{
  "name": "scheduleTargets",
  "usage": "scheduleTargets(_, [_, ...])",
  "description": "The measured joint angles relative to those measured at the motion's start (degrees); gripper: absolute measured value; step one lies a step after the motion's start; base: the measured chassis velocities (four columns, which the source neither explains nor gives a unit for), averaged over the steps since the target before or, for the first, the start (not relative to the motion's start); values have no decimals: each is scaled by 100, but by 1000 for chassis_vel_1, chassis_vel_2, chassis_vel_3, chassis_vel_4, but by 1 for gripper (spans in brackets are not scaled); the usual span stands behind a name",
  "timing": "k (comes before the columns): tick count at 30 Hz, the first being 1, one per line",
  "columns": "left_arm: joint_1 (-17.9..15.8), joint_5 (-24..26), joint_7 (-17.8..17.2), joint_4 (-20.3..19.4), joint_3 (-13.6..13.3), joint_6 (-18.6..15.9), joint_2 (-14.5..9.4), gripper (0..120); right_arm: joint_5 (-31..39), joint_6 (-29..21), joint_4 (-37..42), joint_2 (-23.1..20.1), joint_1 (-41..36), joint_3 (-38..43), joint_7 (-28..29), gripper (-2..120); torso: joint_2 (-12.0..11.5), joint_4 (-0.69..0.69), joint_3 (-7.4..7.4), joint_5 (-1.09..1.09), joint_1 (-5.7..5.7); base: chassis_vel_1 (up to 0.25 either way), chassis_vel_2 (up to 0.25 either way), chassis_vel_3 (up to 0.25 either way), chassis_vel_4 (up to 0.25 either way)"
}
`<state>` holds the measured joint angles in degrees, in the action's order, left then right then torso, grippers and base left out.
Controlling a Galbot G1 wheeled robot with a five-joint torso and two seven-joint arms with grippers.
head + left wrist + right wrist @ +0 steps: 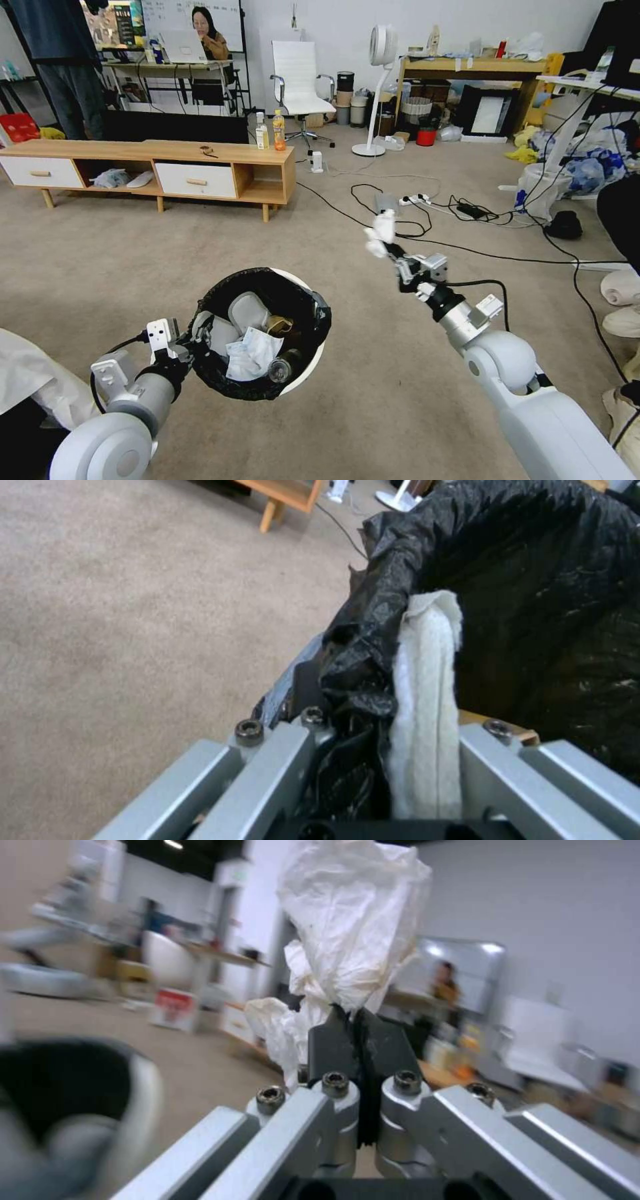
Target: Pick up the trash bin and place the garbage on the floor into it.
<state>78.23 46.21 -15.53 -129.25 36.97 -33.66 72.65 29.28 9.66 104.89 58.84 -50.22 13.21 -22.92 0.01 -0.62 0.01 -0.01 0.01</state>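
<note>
The left gripper [193, 343] is holding the bin [261, 333] aloft, jaws clamped on its rim; the right gripper [387, 248], farther right, is pinching a tissue [381, 231].

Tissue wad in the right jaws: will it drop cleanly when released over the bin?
Probably light and floppy: the tissue wad billows loosely above the right gripper. It may cling or drift rather than fall straight. The trash bin sits left, held by the left gripper.

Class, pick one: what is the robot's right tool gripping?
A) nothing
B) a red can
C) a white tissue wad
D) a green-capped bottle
C: the right tool is pinched shut on a crumpled white tissue wad, held in the air beside the trash bin.
</note>
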Motion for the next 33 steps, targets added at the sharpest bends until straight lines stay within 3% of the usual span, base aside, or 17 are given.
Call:
scheduleTargets(14, [3,-16,2,25,24,-2,12,6,507,14,316,-295,546,-1346,-145,0,-1,0,0,0,0,0,0,0,0])
scheduleTargets(21, [-57,-17,5,70,-5,-2,29,6,531,-10,162,-215,836,-1965,-148,0,0,0,0,0,0,0,0,0,0])
scheduleTargets(33, [-63,-17,6,92,-16,-2,32,6,530,-84,-41,-161,923,-2401,-104,0,-1,-1,1,0,0,0,0,0,0])
